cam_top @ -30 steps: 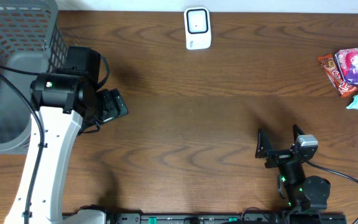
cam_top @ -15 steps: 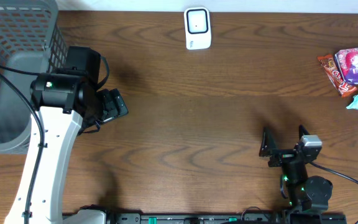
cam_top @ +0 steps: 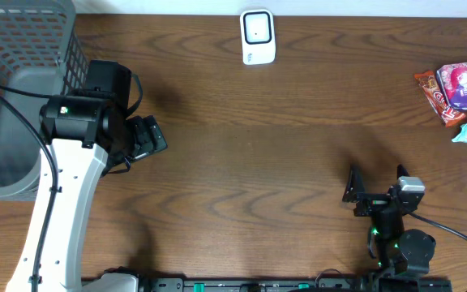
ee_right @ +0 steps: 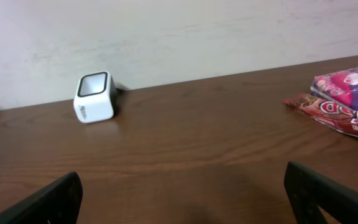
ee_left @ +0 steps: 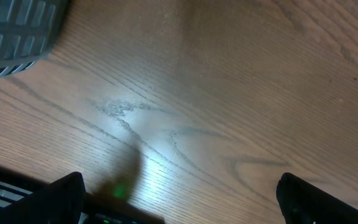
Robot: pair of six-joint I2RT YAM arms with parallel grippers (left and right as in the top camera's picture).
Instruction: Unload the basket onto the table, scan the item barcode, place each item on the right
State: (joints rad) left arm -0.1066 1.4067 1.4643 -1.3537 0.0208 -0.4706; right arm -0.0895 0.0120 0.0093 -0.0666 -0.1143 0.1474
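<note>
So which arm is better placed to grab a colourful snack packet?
Right. The open right gripper is nearer the colourful snack packets on that side; the left gripper is by the grey mesh basket.

Your overhead view looks straight down on the whole dark brown wooden table [cam_top: 258, 122]. Your right wrist view sits low, facing level across it toward the white box-shaped plastic scanner [ee_right: 94, 97], which overhead shares. Your left wrist view looks down closely at wood beside the grey mesh plastic basket [ee_left: 11, 25], left of that scanner.

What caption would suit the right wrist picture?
View from the open right gripper: a white scanner on the wooden table by the wall, snack packets at the frame's edge.
</note>
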